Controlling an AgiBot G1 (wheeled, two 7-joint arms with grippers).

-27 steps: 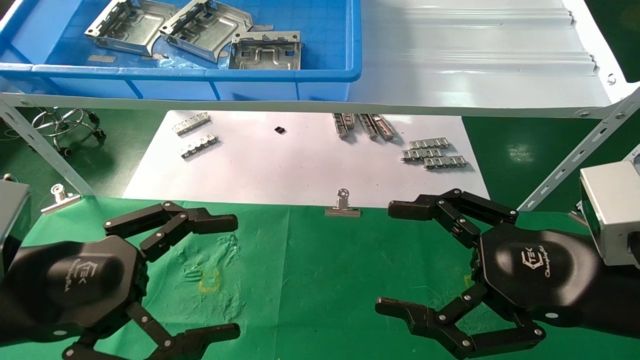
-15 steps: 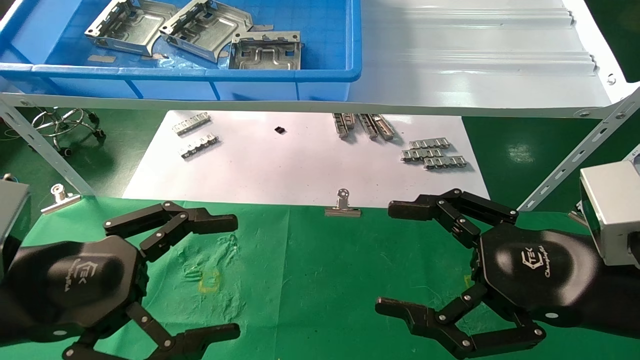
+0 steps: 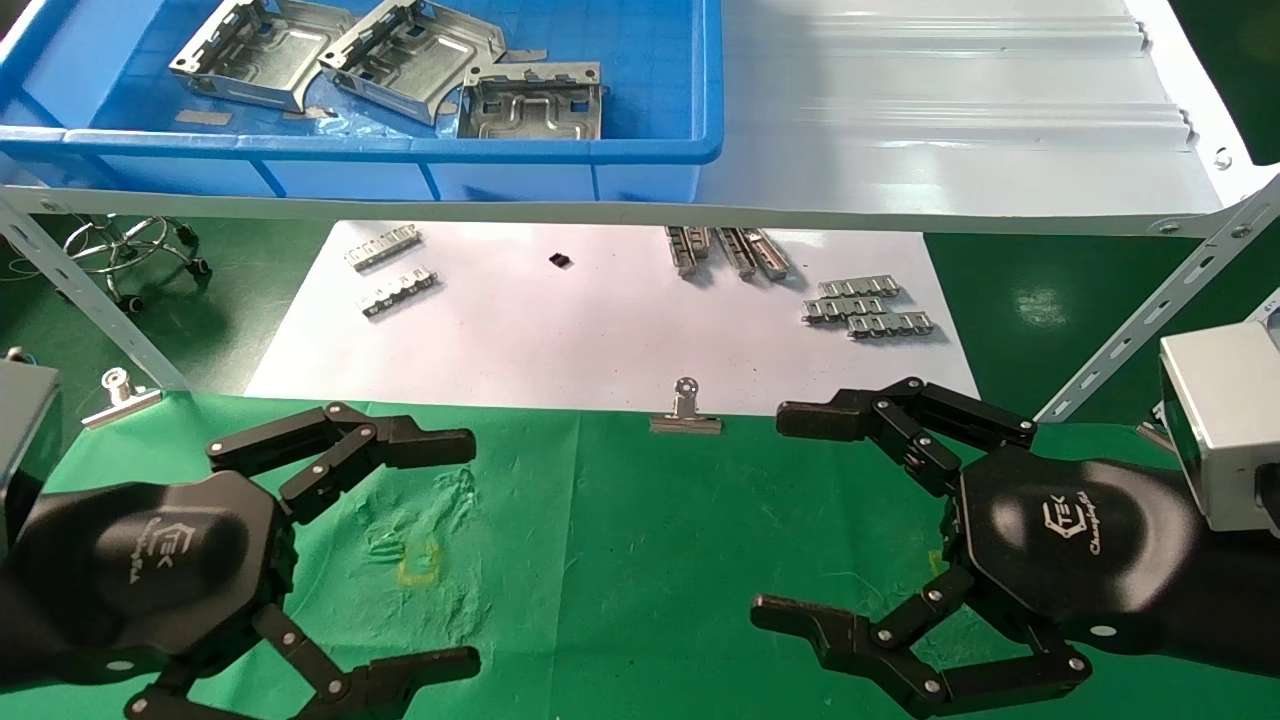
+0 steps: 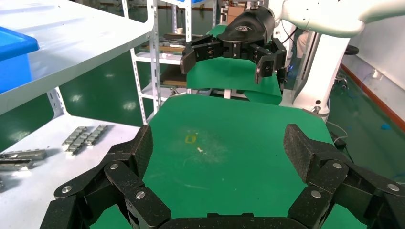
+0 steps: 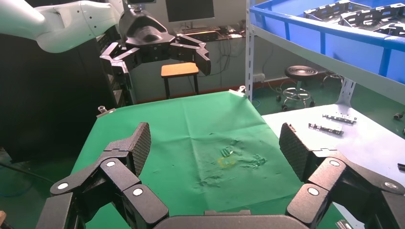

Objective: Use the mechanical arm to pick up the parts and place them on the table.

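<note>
Three silvery stamped parts lie in a blue bin [image 3: 640, 150] on the grey shelf at the back left: one at the left [image 3: 262, 50], one in the middle [image 3: 410, 55], one at the right [image 3: 532, 102]. My left gripper [image 3: 450, 550] hovers open and empty over the green table [image 3: 620, 540], at the front left, near a small yellow mark [image 3: 420, 562]. In the left wrist view its fingers [image 4: 138, 152] stand wide apart over the cloth. My right gripper [image 3: 785, 520] is open and empty at the front right.
A white sheet [image 3: 600, 330] behind the green cloth carries several small toothed strips [image 3: 868, 306]. Binder clips sit at the cloth's far edge in the middle [image 3: 686, 412] and at the left [image 3: 120, 396]. The shelf's slanted legs [image 3: 1140, 330] flank the sheet. A stool [image 3: 130, 250] stands far left.
</note>
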